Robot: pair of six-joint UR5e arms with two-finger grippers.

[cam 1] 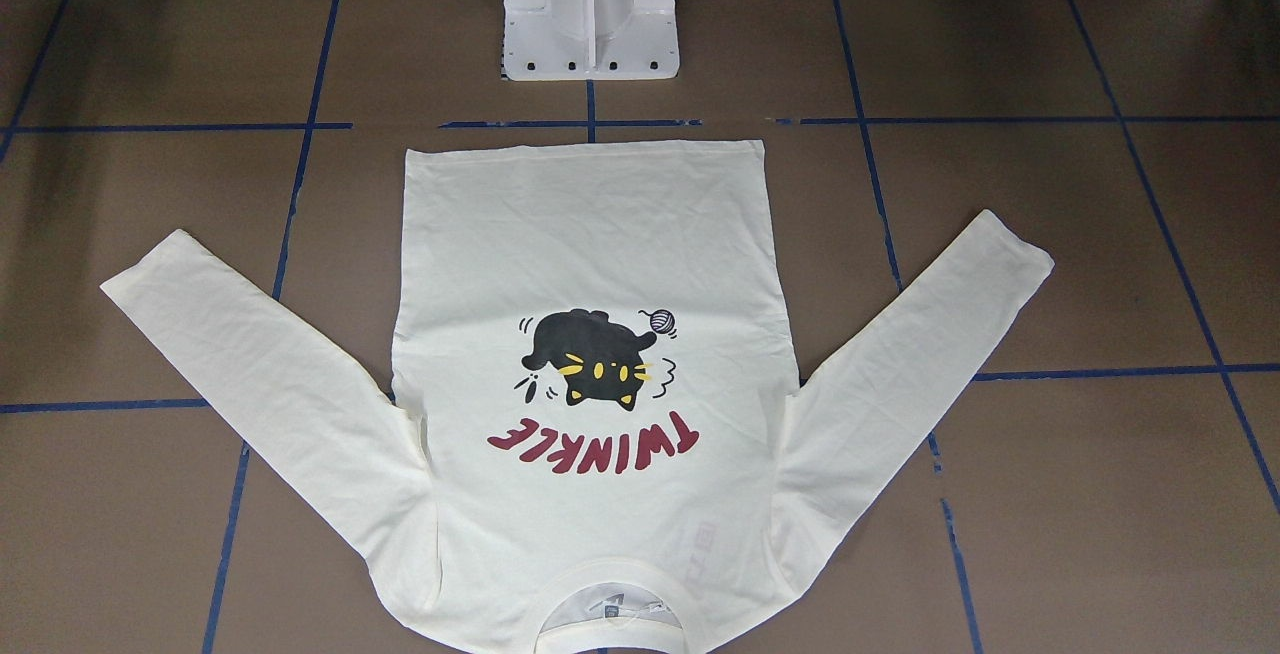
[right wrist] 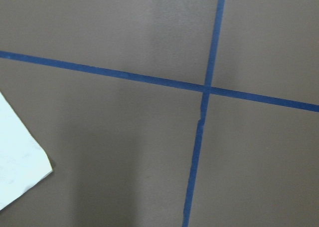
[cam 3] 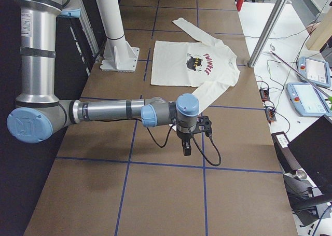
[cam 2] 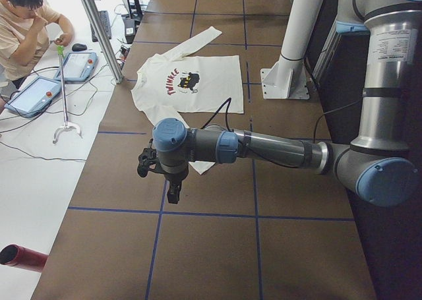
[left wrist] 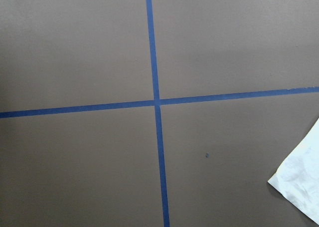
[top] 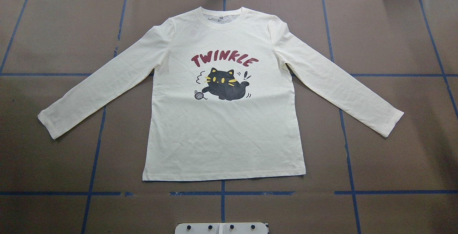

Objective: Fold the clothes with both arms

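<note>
"TWINKLE" is printed in dark-red capitals on the chest of the T-shirt (top: 222,137), arched above the cat print (top: 225,87); it is seen upside down in the front-facing view. The neck tag (top: 219,18) and the white sticker (cam 2: 393,46) on the left arm (cam 2: 277,148) cannot be read.

Cream-white long-sleeved T-shirt (top: 222,133), flat and print-up on table (top: 375,30), black cat (top: 225,85) and dark-red TWINKLE lettering (top: 223,59) on chest, sleeves splayed outward, collar away from robot, left arm (cam 2: 277,148) and right arm (cam 3: 104,110) stretched level near each cuff, left claw (cam 2: 173,193) and right claw (cam 3: 187,149) pointing down, grip unclear
</note>
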